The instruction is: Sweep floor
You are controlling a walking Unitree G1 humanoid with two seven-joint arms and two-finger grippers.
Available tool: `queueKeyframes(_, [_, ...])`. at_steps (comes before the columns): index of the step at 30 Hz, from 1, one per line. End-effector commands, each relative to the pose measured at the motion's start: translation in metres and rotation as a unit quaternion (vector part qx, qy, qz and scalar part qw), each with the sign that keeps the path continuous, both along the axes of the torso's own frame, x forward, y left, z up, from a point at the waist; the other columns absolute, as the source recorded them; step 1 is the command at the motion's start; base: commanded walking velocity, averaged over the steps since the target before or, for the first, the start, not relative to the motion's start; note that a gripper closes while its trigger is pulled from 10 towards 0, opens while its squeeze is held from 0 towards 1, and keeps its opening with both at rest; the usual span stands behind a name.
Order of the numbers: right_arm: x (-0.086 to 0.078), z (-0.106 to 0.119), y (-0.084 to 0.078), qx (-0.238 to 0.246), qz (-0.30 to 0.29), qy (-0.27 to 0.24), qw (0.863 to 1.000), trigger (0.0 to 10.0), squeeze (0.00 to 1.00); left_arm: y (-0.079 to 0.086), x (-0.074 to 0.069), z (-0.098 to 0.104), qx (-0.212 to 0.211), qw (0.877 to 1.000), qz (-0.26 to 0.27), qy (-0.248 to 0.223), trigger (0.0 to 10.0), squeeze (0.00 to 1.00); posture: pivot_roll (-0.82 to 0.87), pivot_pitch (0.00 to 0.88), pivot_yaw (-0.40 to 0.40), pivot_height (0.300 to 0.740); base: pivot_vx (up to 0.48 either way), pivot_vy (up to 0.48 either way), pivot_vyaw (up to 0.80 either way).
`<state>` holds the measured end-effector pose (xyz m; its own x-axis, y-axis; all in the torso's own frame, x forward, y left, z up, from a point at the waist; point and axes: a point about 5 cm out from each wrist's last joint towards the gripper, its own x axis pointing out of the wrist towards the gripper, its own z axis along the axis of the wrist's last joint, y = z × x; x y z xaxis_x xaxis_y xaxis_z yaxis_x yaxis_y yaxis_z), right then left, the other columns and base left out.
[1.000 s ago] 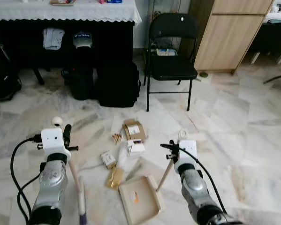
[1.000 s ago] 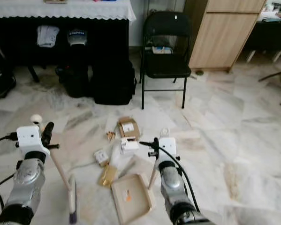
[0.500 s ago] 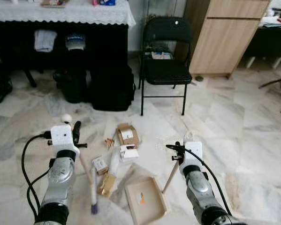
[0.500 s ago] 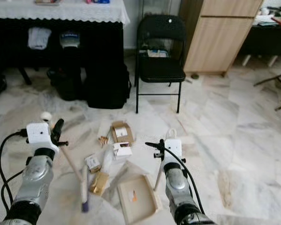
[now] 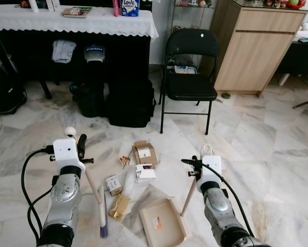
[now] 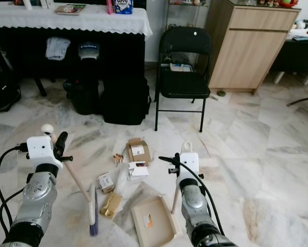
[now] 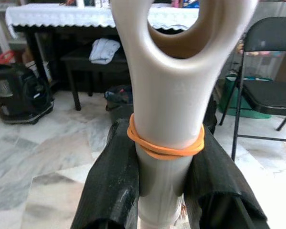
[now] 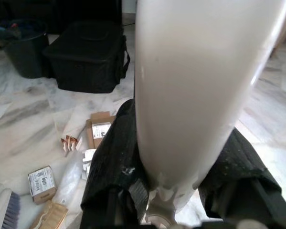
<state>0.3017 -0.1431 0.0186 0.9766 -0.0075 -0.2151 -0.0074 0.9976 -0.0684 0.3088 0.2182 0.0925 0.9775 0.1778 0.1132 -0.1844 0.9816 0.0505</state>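
Left gripper [image 7: 164,186] at 8 o'clock, jaws pinching the cream, loop-ended handle of a wooden-shafted broom [image 5: 94,193], purple-tipped bristles resting on the white marble floor [image 5: 267,149] at 7 o'clock. Right gripper [image 8: 176,191] at 5 o'clock, jaws clamped on the cream handle of a pale plastic square dustpan [image 5: 163,229] lying flat at 6 o'clock. Small cardboard boxes and paper scraps [image 5: 138,167] strewn between broom and dustpan, black folding chair [image 5: 188,67] and black-skirted desk [image 5: 71,20] at 12 o'clock.
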Motion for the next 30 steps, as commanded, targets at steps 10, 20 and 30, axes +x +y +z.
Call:
queueKeyframes(10, [0.0045, 0.0062, -0.0016, 0.002, -0.004, -0.014, 1.000, 10.0, 0.00, 0.0032, 0.0008, 0.0080, 0.008, 1.000, 0.013, -0.022, 10.0, 0.00, 0.03, 0.004, -0.070, 0.740, 0.229, 0.000, -0.35])
queueKeyframes(20, [0.0043, 0.0058, -0.0029, 0.001, -0.010, -0.013, 1.000, 10.0, 0.00, 0.0041, -0.0004, 0.0066, 0.011, 1.000, 0.014, -0.020, 10.0, 0.00, 0.03, 0.004, -0.070, 0.740, 0.000, 0.000, 0.00])
queueKeyframes(30, [0.0056, 0.0063, -0.0103, 0.028, -0.045, -0.009, 0.999, 10.0, 0.00, 0.0078, -0.0018, 0.0079, 0.013, 0.999, 0.024, -0.025, 10.0, 0.00, 0.03, 0.014, -0.070, 0.740, 0.000, 0.000, 0.00])
